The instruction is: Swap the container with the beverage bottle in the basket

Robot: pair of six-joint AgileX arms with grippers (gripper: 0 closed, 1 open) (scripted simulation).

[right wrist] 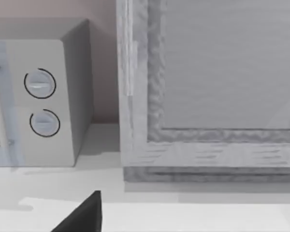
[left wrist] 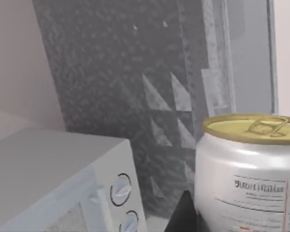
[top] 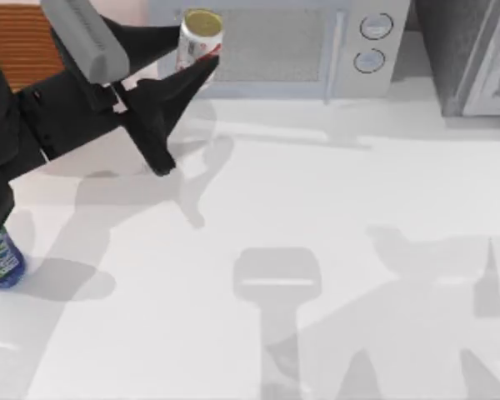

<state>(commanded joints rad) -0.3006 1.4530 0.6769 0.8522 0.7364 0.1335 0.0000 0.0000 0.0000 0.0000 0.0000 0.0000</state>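
Note:
The container, a white can with a red label and gold top, hangs high in the air at the back left. My left gripper is shut on it, one dark finger on each side. Up close in the left wrist view, the container stands upright with a pull tab on its lid. The basket, orange-brown and ribbed, lies at the far left corner, largely covered by my left arm. The blue beverage bottle stands on the table at the left edge, outside the basket. A dark part of my right gripper shows in the right wrist view.
A white microwave with two round knobs stands along the back edge, just right of the held container. A grey cabinet sits at the back right corner. The white table stretches open across the middle and right.

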